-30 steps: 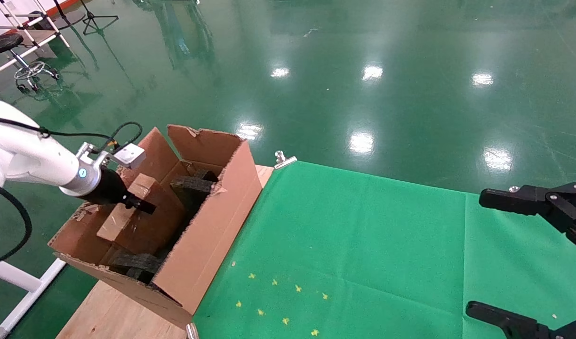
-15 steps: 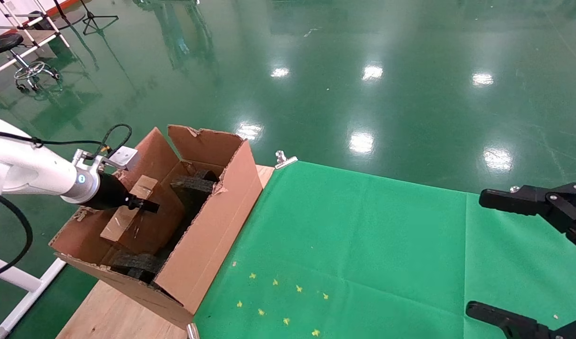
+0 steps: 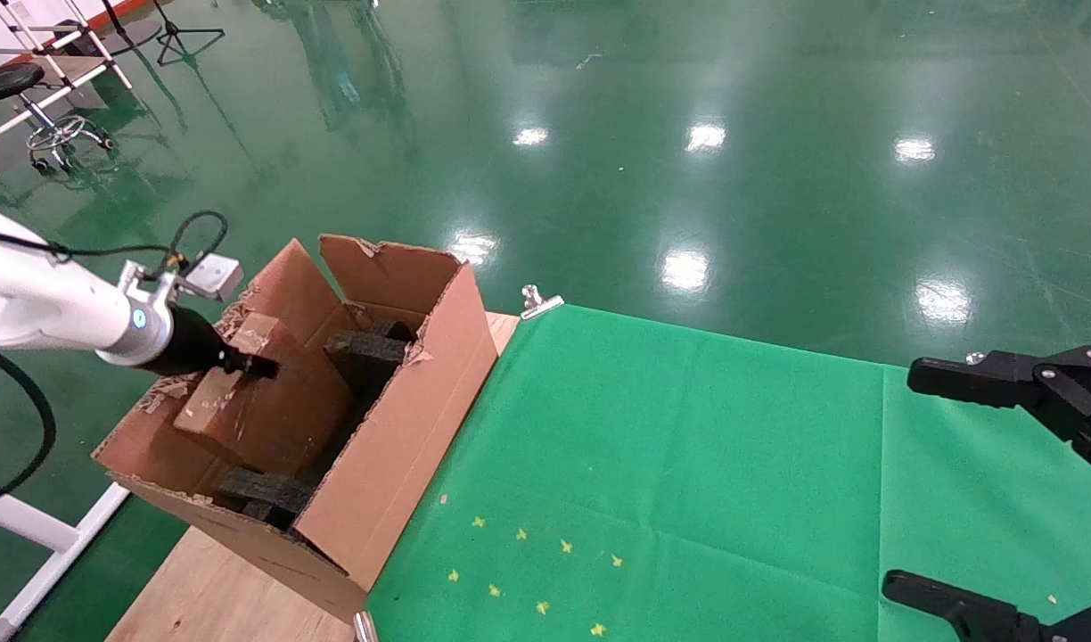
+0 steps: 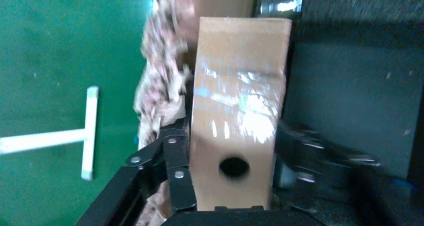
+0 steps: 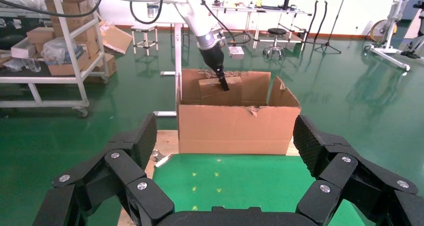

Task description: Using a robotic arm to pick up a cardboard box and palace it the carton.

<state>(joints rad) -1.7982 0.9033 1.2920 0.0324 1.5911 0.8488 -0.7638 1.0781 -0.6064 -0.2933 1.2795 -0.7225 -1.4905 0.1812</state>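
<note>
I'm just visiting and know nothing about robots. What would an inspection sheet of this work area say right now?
Surface: green cloth clipped over a wooden table, with small yellow marks.
Job's things: cardboard box being let go inside the open carton; black foam blocks in the carton.
Clutter: nothing seen.
Grippers: left tool opening to release the cardboard box, its round hole facing the wrist camera; right tool open, parked over the cloth's right side.
Cables: black cable looped at the left wrist.
Surroundings: shiny green floor, a stool, shelving with boxes.
</note>
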